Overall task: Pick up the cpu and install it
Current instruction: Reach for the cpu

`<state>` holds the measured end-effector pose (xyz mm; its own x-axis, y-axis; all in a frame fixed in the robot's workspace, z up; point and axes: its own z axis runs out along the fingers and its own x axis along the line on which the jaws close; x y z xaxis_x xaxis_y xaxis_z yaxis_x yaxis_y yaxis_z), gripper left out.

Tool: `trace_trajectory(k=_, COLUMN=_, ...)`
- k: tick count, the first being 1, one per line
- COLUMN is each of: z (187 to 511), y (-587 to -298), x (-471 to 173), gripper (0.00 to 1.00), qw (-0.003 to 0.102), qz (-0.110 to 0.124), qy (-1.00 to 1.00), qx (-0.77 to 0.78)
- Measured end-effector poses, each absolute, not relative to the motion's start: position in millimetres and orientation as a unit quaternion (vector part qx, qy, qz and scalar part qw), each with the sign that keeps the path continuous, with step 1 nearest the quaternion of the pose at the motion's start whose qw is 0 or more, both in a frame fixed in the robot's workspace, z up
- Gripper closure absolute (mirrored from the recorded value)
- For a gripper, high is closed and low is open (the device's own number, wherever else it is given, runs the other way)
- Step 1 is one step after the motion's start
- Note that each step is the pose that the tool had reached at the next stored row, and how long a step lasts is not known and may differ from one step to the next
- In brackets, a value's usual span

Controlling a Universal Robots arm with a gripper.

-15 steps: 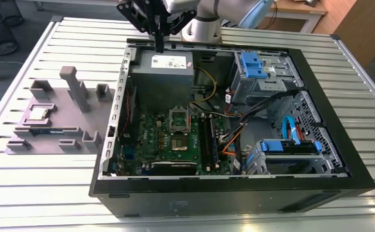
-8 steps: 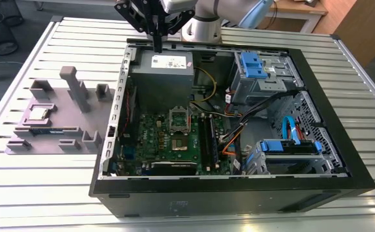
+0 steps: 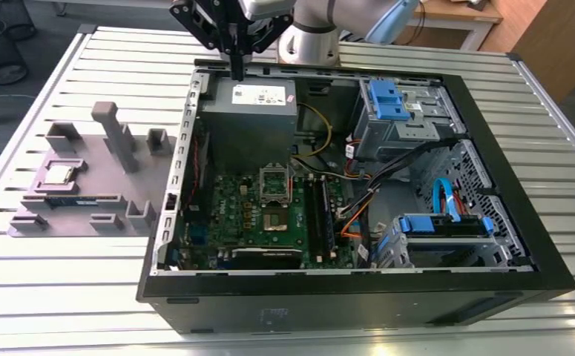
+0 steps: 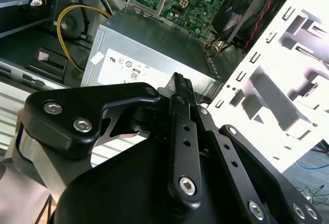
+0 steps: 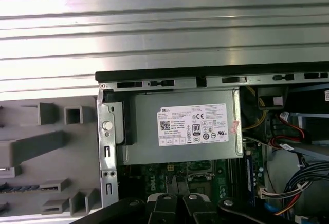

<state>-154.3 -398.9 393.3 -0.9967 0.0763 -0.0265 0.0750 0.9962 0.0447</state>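
One gripper (image 3: pixel 237 73), its black fingers pressed together with nothing between them, is seen at the top centre of the exterior view. It is poised over the rear edge of the open computer case (image 3: pixel 317 308), just above the grey power supply (image 3: pixel 251 111). The cpu (image 3: pixel 59 174) is shown well apart from it, lying flat in a recess of the grey parts fixture (image 3: pixel 99 178) at the exterior view's left, beside the case on the slatted metal table (image 3: pixel 70 297). Inside the case, the green board (image 3: pixel 257 222) is visible with its metal-framed socket (image 3: pixel 275 184) near the frame's centre. The power supply's white label (image 5: pixel 193 124) is caught in the first wrist view.
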Motion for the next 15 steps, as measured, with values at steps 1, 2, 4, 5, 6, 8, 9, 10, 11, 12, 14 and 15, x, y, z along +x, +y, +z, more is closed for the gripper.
trace_trajectory(k=1, z=393.3, y=-398.9, x=-154.9, gripper=0.89, qw=0.014, qz=0.022, qy=0.999, qx=0.038)
trace_trajectory(k=2, z=393.3, y=-398.9, x=-155.5, gripper=0.89, qw=0.014, qz=0.022, qy=0.999, qx=0.038)
trace_trajectory(k=4, z=393.3, y=-398.9, x=-156.5, gripper=0.89, qw=0.014, qz=0.022, qy=0.999, qx=0.038)
trace_trajectory(k=5, z=393.3, y=-398.9, x=-156.5, gripper=0.89, qw=0.014, qz=0.022, qy=0.999, qx=0.038)
trace_trajectory(k=6, z=393.3, y=-398.9, x=-156.9, gripper=0.89, qw=0.014, qz=0.022, qy=0.999, qx=0.038)
trace_trajectory(k=8, z=393.3, y=-398.9, x=-157.1, gripper=0.89, qw=0.014, qz=0.022, qy=0.999, qx=0.038)
trace_trajectory(k=9, z=393.3, y=-398.9, x=-157.2, gripper=0.89, qw=0.014, qz=0.022, qy=0.999, qx=0.038)
trace_trajectory(k=10, z=393.3, y=-398.9, x=-157.5, gripper=0.89, qw=0.014, qz=0.022, qy=0.999, qx=0.038)
trace_trajectory(k=11, z=393.3, y=-399.0, x=-158.1, gripper=0.89, qw=0.014, qz=0.022, qy=0.999, qx=0.038)
trace_trajectory(k=12, z=393.3, y=-399.0, x=-158.6, gripper=0.89, qw=0.014, qz=0.022, qy=0.999, qx=0.038)
trace_trajectory(k=14, z=393.3, y=-398.9, x=-159.6, gripper=0.89, qw=0.014, qz=0.022, qy=0.999, qx=0.038)
trace_trajectory(k=15, z=393.3, y=-398.9, x=-160.0, gripper=0.89, qw=0.014, qz=0.022, qy=0.999, qx=0.038)
